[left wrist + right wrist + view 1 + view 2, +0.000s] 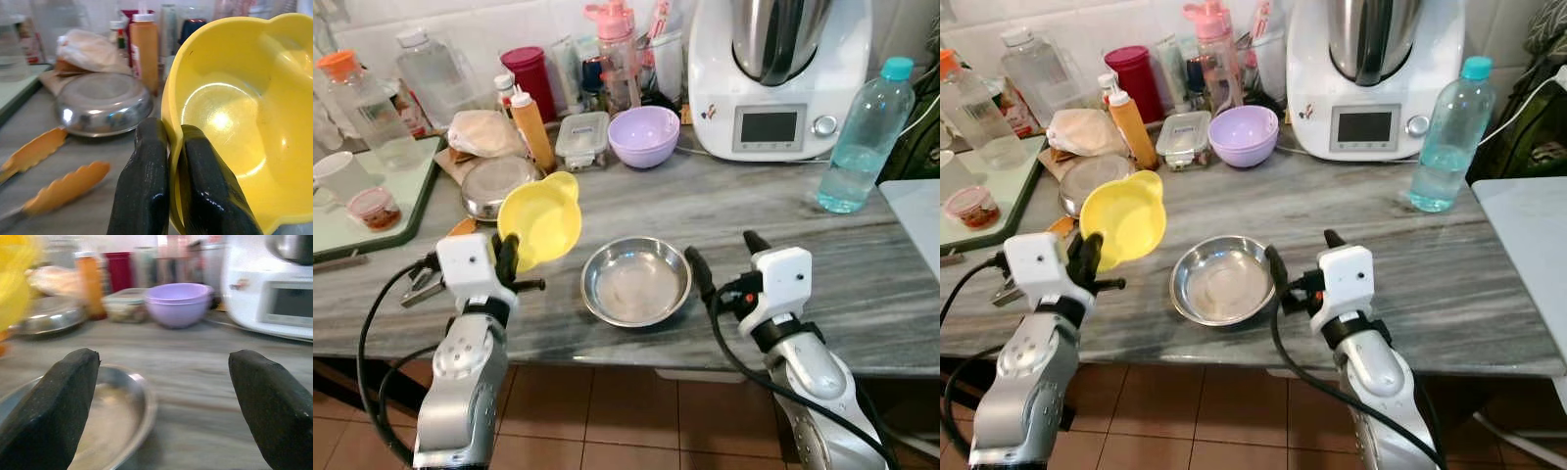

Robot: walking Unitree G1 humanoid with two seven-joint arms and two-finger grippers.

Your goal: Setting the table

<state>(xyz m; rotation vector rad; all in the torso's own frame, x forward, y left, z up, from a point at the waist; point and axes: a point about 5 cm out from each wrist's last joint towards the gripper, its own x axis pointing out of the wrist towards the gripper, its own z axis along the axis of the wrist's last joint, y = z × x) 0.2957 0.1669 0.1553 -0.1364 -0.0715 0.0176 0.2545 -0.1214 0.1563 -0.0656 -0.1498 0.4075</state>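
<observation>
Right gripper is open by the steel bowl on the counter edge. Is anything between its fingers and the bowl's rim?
Nothing visible. The right gripper sits open just beside the steel bowl, with bare counter between them. The yellow bowl is held up by the left gripper, on the far side.

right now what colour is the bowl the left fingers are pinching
Yellow; the bowl is clearest in the left wrist view, its rim clamped between the left fingers.

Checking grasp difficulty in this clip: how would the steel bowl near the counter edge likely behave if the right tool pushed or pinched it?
The steel bowl looks thin and shallow, so probably light and stiff. Its polished, sloped wall could slip between the right tool fingers. Pushed on the smooth marble counter, it would likely slide rather than tip.
</observation>
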